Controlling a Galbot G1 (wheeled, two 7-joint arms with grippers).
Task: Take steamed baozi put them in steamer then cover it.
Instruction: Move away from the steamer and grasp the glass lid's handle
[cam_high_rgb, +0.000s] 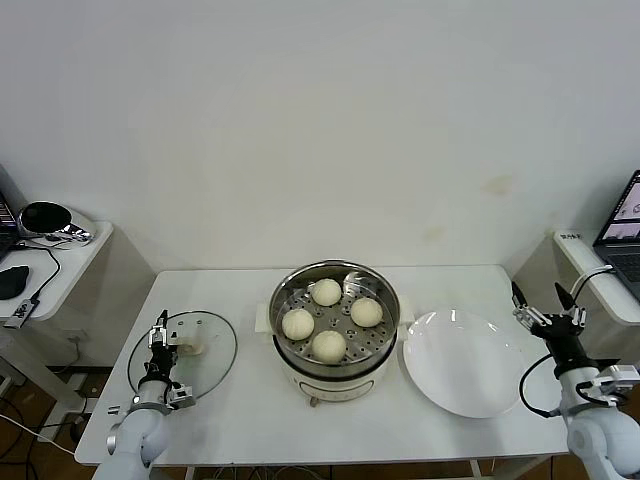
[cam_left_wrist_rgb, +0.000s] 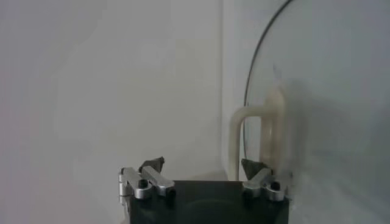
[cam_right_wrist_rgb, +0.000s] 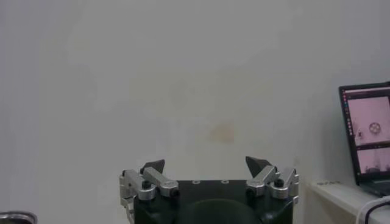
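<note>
Now left end effector (cam_high_rgb: 161, 338) open over cover (cam_high_rgb: 205, 350) rim; right end effector (cam_high_rgb: 547, 302) open beyond table (cam_high_rgb: 250, 400) edge.

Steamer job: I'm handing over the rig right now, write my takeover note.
Left gripper: jaws open, holding nothing, at the cover, which lies flat on the table left of the steamer.
Right gripper: jaws open, holding nothing, raised off the table's right edge beyond the white plate.
Done: all four baozi sit on the steamer's tray; the plate holds none.
Left: put the cover on the steamer.
</note>
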